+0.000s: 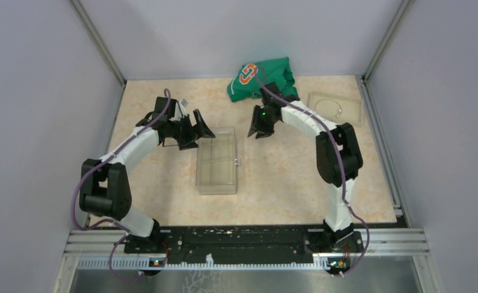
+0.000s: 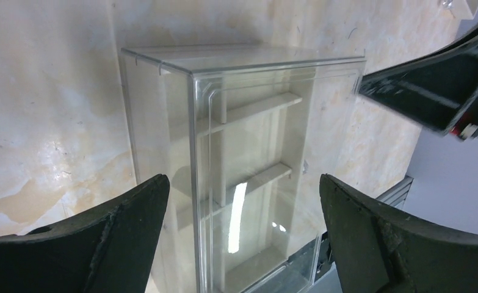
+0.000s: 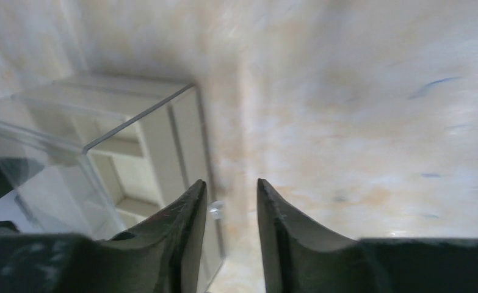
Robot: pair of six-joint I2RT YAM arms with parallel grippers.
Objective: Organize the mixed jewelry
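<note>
The left claw hovers with its black fingers spread wide, nothing between them, over the far left corner of a clear plastic box. In the left wrist view the box fills the gap between the fingers, with pale dividers visible through its walls. The right claw hangs just right of the box's far end, pointing down at the counter. Its fingers are drawn close, with a narrow gap between them and no jewelry held. The wrist view shows bare marbled counter under it and the box's corner to one side. The box lies lengthwise near the middle of the counter, between the two arms. A crumpled green cloth with an orange logo lies at the far edge, behind the right arm. The thin wire hoop lies inside a shallow beige tray at the far right corner, well apart from both claws.
</note>
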